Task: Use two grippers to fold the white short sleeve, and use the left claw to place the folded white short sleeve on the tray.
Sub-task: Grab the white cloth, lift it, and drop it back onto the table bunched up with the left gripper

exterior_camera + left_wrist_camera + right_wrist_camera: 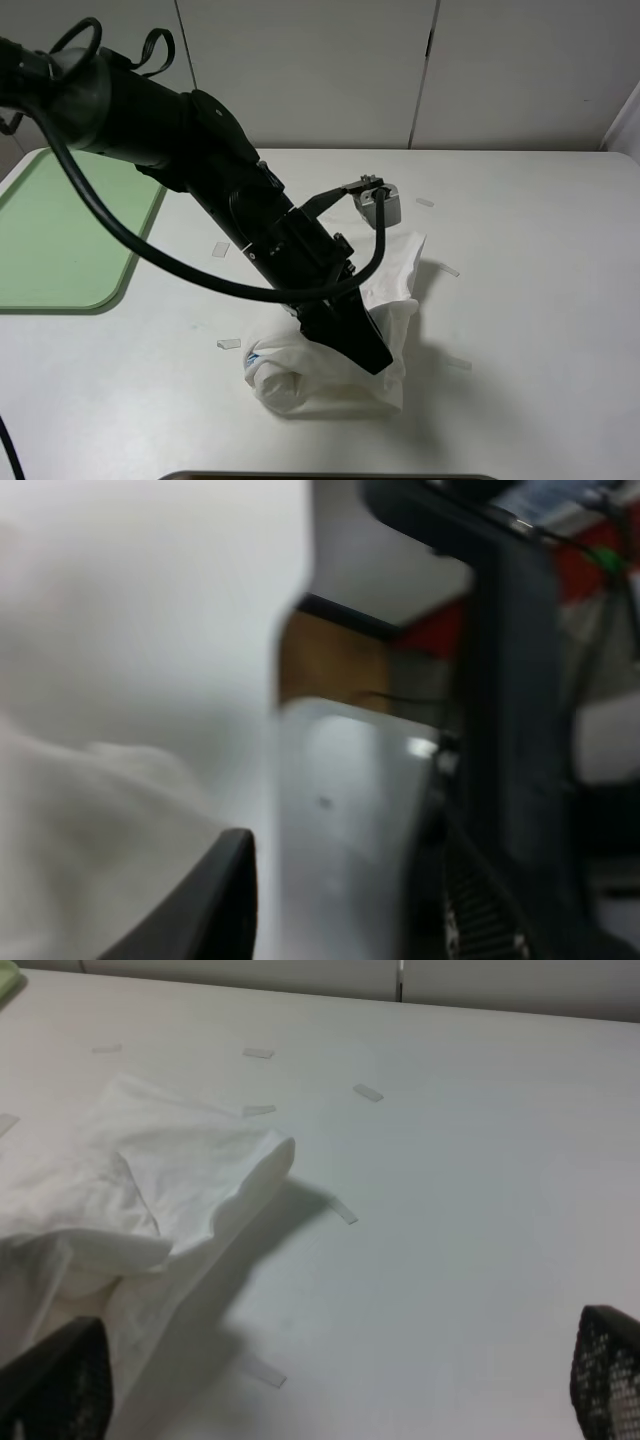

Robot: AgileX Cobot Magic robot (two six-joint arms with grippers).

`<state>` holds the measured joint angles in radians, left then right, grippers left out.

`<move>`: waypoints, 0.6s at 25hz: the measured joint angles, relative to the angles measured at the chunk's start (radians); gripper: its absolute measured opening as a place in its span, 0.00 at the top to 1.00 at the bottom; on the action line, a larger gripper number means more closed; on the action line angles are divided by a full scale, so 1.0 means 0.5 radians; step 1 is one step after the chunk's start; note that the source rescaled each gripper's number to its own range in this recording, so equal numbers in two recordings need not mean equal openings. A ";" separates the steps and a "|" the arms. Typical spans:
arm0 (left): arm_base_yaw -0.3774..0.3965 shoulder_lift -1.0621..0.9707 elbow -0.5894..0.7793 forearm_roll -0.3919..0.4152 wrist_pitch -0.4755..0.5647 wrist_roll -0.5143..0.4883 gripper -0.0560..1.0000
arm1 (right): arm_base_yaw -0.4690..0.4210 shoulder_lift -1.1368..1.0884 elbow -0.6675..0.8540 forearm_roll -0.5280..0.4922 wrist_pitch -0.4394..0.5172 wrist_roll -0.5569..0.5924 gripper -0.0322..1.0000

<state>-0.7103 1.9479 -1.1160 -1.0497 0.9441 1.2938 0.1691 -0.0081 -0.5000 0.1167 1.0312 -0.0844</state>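
The white short sleeve (300, 378) lies bunched in a loose bundle near the middle of the table, also seen in the right wrist view as crumpled cloth (180, 1170). My left claw (365, 350) reaches across from the left and hovers above the bundle, partly open. In the blurred left wrist view white cloth (90, 820) fills the side beside one black finger (225, 900). My right gripper (335, 1380) stands open a little off the shirt, holding nothing. The pale green tray (60, 230) sits at the table's far left.
Small pale tape strips (220, 248) lie scattered on the white table (540, 300) around the shirt, one more strip (368, 1092) beyond it. The left arm's black cables loop over the space between tray and shirt. A white wall stands behind the table.
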 joint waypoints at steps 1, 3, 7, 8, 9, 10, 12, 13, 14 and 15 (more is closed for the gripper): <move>0.008 -0.020 0.000 0.000 -0.067 -0.008 0.53 | 0.000 0.000 0.000 0.000 0.000 0.000 0.00; 0.039 -0.073 -0.004 -0.003 -0.223 -0.051 0.53 | 0.000 0.000 0.000 0.000 0.000 0.000 0.00; 0.153 -0.117 -0.006 -0.007 -0.455 -0.143 0.53 | 0.000 0.000 0.000 0.000 0.000 0.000 0.00; 0.153 -0.117 -0.006 -0.007 -0.455 -0.143 0.53 | 0.000 0.000 0.000 0.000 0.000 0.000 0.00; 0.214 -0.104 -0.006 -0.002 -0.536 -0.161 0.52 | 0.000 0.000 0.000 0.000 0.000 0.000 0.00; 0.256 -0.095 0.004 -0.002 -0.564 -0.169 0.50 | 0.000 0.000 0.000 0.002 0.000 0.000 0.00; 0.281 -0.085 0.018 -0.002 -0.566 -0.174 0.49 | 0.000 0.000 0.000 0.002 0.000 0.000 0.00; 0.283 -0.080 0.029 -0.002 -0.559 -0.174 0.49 | 0.000 0.000 0.000 0.002 0.000 0.000 0.00; 0.283 -0.080 0.029 -0.002 -0.559 -0.174 0.49 | 0.000 0.000 0.000 0.002 0.000 0.000 0.00; 0.268 -0.073 0.059 -0.002 -0.528 -0.172 0.48 | 0.000 0.000 0.000 0.002 0.000 0.000 0.00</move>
<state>-0.5762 1.9113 -1.0865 -1.0510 0.6800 1.2078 0.1691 -0.0081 -0.5000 0.1175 1.0312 -0.0844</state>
